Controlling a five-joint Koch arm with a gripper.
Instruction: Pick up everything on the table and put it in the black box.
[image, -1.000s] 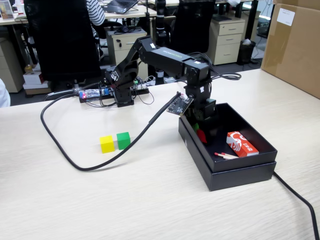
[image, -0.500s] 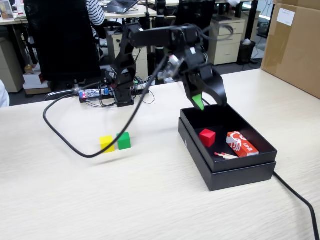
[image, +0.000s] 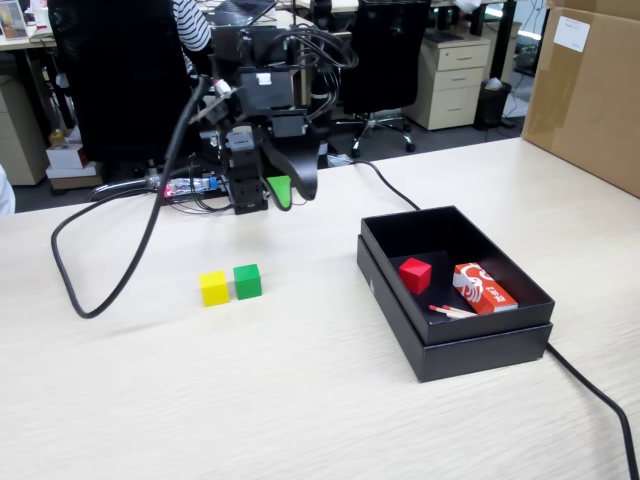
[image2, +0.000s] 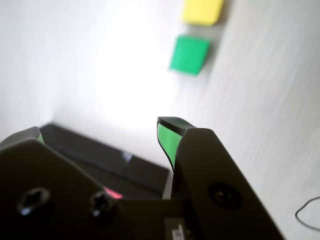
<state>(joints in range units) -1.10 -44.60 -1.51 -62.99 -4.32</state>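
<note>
The yellow cube and the green cube sit side by side on the table, left of the black box. The red cube lies inside the box. My gripper hangs open and empty in the air behind the two cubes, near the arm's base. In the wrist view the gripper has its green-padded jaws wide apart. The green cube and the yellow cube show beyond them. The black box lies below, with a sliver of the red cube.
A red-and-white packet and matchsticks lie in the box. A thick black cable loops over the table's left part. Another cable runs from the box's right corner. A brown carton stands at the back right.
The gripper let the red cube go in the box, rose open, and swung left and back toward the arm's base. The cable loop has shifted left.
</note>
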